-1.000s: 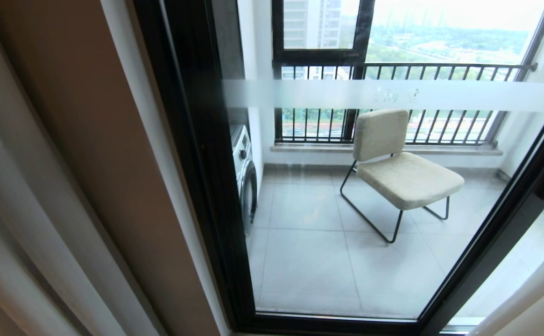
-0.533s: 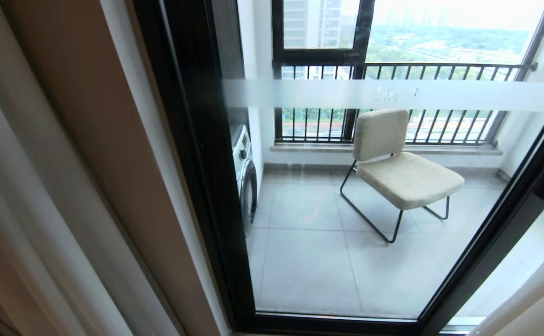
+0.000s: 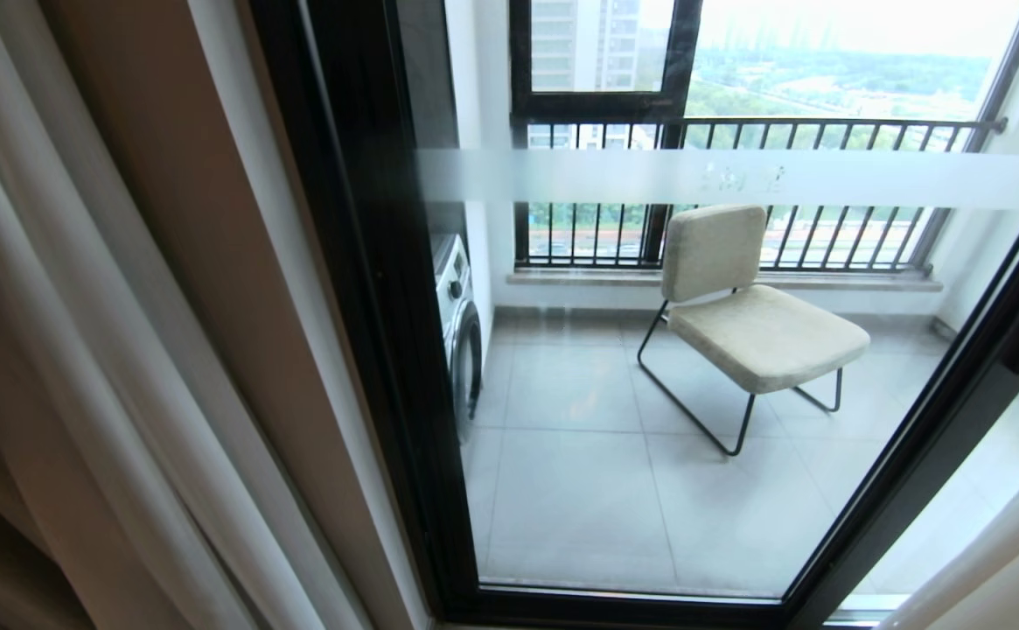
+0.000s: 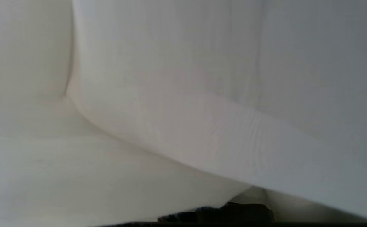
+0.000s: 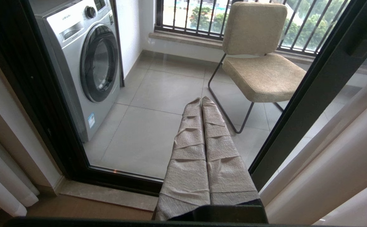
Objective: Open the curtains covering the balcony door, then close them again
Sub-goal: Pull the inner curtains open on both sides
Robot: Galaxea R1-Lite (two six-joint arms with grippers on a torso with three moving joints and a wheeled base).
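Balcony door (image 3: 649, 394): glass in thick black frames, frosted band (image 3: 736, 178) across it, uncovered over most of the head view. Curtains (image 3: 80, 350): beige-grey cloth with a sheer white layer, gathered in folds at the left edge of the door; a second panel (image 3: 999, 560) stands at the lower right corner. Progress, as a judgement: with the glass exposed and both panels bunched at the sides, the opening half of the task appears done; the closing half is under way or about to begin on the left side, and drawing both panels back across the glass is still left. Left gripper (image 4: 221, 214): seen only as a dark sliver in its wrist view, pressed in among pale curtain cloth (image 4: 170, 110) that fills the frame; fingers pressed together; whether they pinch a fold cannot be told. Right gripper (image 5: 202, 102): parked low facing the glass, its cloth-wrapped fingers pressed together, holding nothing. Beyond the glass: tiled balcony floor (image 3: 579, 490), beige cushioned chair (image 3: 754, 306) on a black wire frame, front-loading washing machine (image 5: 85, 63) by the left wall, barred railing (image 3: 736, 131). Containers: washing machine only; its drum contents cannot be made out.
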